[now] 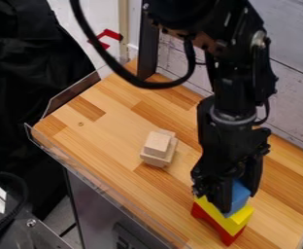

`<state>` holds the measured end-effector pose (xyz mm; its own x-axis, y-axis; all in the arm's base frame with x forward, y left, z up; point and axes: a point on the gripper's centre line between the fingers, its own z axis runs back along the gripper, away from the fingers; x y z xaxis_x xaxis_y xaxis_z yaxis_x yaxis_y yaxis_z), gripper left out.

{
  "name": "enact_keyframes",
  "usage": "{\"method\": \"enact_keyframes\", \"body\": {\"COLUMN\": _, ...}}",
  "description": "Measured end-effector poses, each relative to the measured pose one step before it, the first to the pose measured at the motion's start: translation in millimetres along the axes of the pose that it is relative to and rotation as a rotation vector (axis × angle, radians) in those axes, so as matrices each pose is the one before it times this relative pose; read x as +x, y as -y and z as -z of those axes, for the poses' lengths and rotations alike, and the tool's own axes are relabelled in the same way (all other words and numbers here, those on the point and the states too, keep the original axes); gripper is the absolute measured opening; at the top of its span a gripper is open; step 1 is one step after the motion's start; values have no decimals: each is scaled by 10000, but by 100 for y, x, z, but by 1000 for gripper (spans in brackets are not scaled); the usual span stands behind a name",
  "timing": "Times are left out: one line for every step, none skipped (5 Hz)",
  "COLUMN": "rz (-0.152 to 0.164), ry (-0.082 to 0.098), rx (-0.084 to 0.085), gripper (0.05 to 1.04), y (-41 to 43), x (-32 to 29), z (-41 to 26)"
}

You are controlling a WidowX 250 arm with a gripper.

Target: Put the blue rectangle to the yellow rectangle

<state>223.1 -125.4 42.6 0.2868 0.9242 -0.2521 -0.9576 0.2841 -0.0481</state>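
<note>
Near the table's front right, the black gripper (228,187) hangs over a small stack, its fingers on either side of a blue block (238,198). The blue block is at the top of a yellow block (225,216), which rests on a red block (213,224). Part of the blue block is hidden behind the fingers, and whether it touches the yellow block cannot be told exactly.
Two stacked plain wooden blocks (159,147) stand mid-table, left of the arm. The wooden table (109,141) has a clear plastic rim along its left and front edges. A pale plank wall (294,58) rises behind, and a black cable loops at the upper left.
</note>
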Motion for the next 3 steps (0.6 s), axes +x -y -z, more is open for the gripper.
{"method": "enact_keyframes", "body": {"rz": -459, "ry": 152, "rx": -100, "gripper": 552, "y": -84, "x": -68, "z": 200}}
{"method": "enact_keyframes", "body": {"rz": -113, "ry": 4, "rx": -120, "gripper": 552, "y": 48, "x": -448, "z": 88}}
{"method": "enact_keyframes", "body": {"rz": -113, "ry": 24, "rx": -89, "gripper": 552, "y": 31, "x": -560, "z": 141}}
